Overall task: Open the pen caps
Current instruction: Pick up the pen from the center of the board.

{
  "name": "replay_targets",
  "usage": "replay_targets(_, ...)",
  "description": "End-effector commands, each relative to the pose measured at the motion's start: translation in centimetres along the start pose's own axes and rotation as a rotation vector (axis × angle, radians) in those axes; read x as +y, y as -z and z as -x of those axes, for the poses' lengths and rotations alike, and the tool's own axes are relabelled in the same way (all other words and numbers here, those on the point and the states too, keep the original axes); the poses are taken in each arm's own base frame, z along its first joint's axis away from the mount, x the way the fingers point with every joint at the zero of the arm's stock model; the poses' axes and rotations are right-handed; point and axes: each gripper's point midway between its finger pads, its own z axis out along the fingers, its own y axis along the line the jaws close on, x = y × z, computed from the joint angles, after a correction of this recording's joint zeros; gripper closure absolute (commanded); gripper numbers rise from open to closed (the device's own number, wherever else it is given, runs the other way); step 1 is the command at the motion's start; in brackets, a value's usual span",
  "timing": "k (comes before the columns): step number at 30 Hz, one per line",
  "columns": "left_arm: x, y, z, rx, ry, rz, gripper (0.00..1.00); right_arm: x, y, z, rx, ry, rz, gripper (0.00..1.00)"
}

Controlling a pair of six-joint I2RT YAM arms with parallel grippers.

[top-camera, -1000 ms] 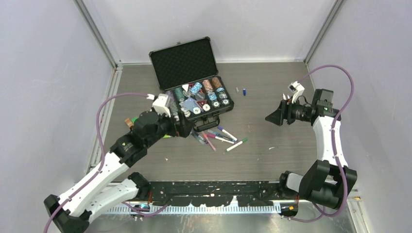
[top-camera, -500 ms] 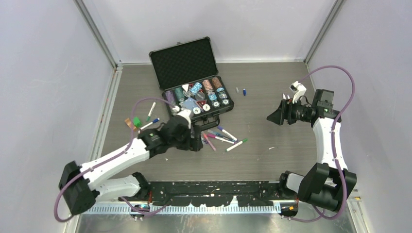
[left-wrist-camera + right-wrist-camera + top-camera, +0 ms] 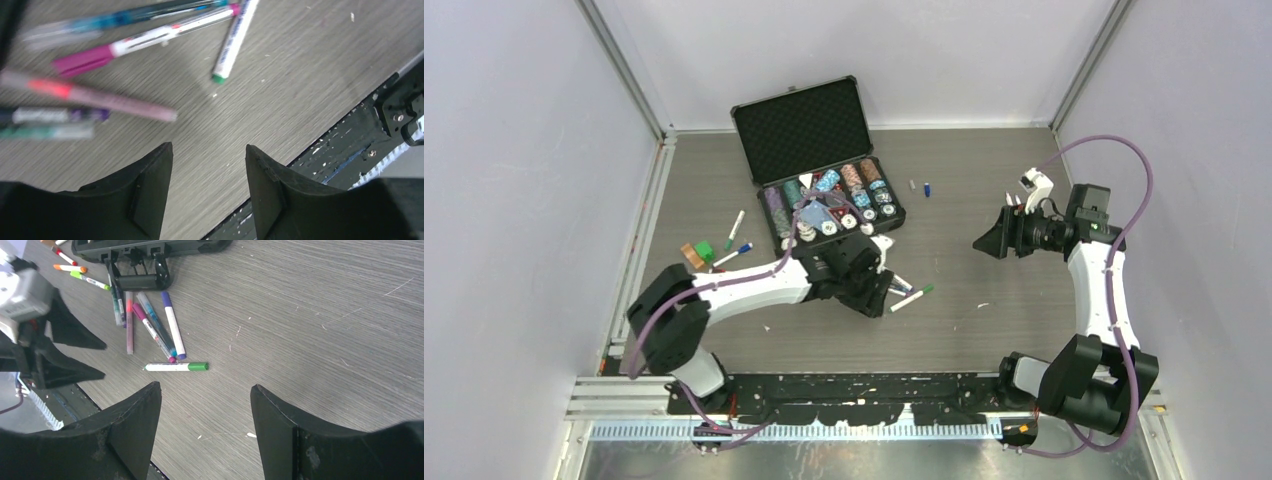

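lab test cell (plain walls (image 3: 524, 150), metal frame (image 3: 627, 72))

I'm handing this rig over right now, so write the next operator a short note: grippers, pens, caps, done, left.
Left gripper: open, empty, low over the pen cluster in front of the case.
Right gripper: open, empty, hovering to the right.
Several more pens lie left of the case; two loose caps right of it.
Done: few caps off.
Left: the cluster's pens look capped; none is held.
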Motion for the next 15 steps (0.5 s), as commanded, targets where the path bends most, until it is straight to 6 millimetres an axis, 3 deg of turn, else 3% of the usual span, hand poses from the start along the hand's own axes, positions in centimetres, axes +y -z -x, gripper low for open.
replay_targets(1,-5.1,-1.8,2.8,-0.053,-0.169,-0.224,0.43,0.6,0.4,1.6,-0.032,0.047,0.013,0.30)
replay_targets(8,-5.5,-5.3,3.7,-0.042,-0.228,-0.132,0.44,1.2,0.6,1.8,-0.040,0.046,0.031,0.30)
replay_targets(15,-4.3,-7.6,3.6,0.005,-0.242,0.006,0.56,1.3,0.6,1.6,-0.024,0.045,0.043,0.29)
